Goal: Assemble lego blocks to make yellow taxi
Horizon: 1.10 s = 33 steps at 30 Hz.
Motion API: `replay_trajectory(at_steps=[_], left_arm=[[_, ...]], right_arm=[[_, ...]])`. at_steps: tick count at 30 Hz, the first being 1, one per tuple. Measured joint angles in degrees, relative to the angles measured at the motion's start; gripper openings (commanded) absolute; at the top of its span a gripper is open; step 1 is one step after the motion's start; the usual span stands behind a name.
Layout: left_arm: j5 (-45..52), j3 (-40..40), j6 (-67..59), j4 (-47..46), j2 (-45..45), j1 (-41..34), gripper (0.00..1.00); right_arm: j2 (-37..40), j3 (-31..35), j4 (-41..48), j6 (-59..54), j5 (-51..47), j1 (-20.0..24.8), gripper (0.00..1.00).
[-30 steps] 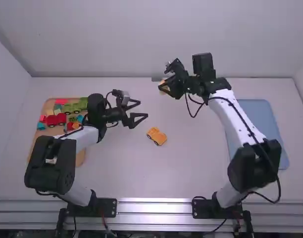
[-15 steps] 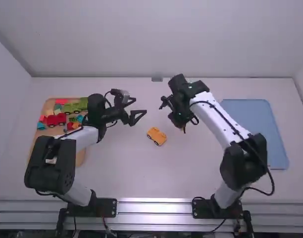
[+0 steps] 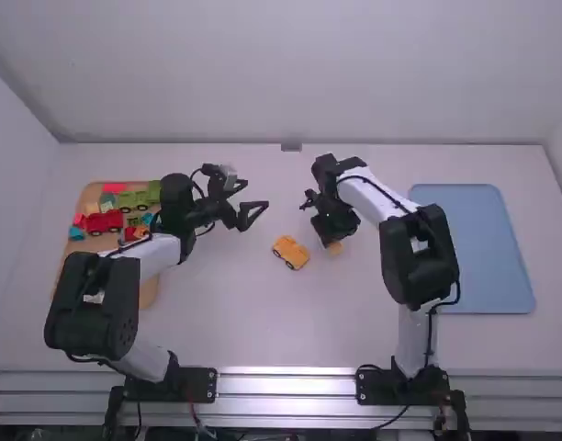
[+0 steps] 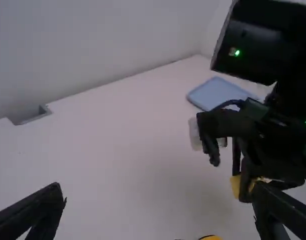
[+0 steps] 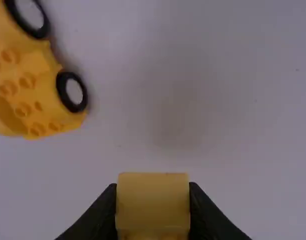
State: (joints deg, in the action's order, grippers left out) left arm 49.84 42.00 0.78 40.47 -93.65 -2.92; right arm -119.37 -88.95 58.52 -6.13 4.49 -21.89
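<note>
"Yellow block (image 5: 153, 202) moved?"

"Yes, the right claw (image 3: 334, 242) has carried it back from the far part of the bench (image 3: 263, 322), to near the yellow car base (image 3: 291, 253)."

"Touching the base?"

"No, there's a gap; the block's to its right. That claw's clamped on the block, a finger on each side."

"And the base?"

"Sitting on the bench between the arms, studs and wheels showing."

"Left claw (image 3: 257, 194)?"

"Fingers wide apart, beyond the base and to its left."

"Farther out?"

"Wooden tray (image 3: 150, 292) at the left, with a red truck (image 3: 104, 222) and green pieces (image 3: 134, 200); blue tray (image 3: 488, 248) at the right."
</note>
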Motion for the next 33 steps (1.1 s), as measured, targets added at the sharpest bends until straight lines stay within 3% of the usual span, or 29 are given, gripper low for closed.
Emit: replay_trajectory(at_steps=[6, 11, 19, 33], left_arm=[[-0.5, 0.0, -1.2, -0.2, 0.0, 0.1, 0.99], [-0.5, 0.0, -2.0, -0.4, 0.0, 0.2, 0.99], [-0.4, 0.0, -2.0, -0.7, 0.0, 0.2, 0.99], [-0.5, 0.0, -2.1, -1.0, 0.0, 0.2, 0.99]], right_arm=[[-0.7, 1.7, -6.0, 15.3, -1.9, 2.3, 0.00], [-0.7, 6.4, -9.1, 27.7, -5.3, 2.3, 0.00], [2.6, 16.3, -21.1, 45.4, -6.1, 2.8, 0.00], [6.2, 24.1, -25.6, 82.1, 5.2, 8.8, 0.00]])
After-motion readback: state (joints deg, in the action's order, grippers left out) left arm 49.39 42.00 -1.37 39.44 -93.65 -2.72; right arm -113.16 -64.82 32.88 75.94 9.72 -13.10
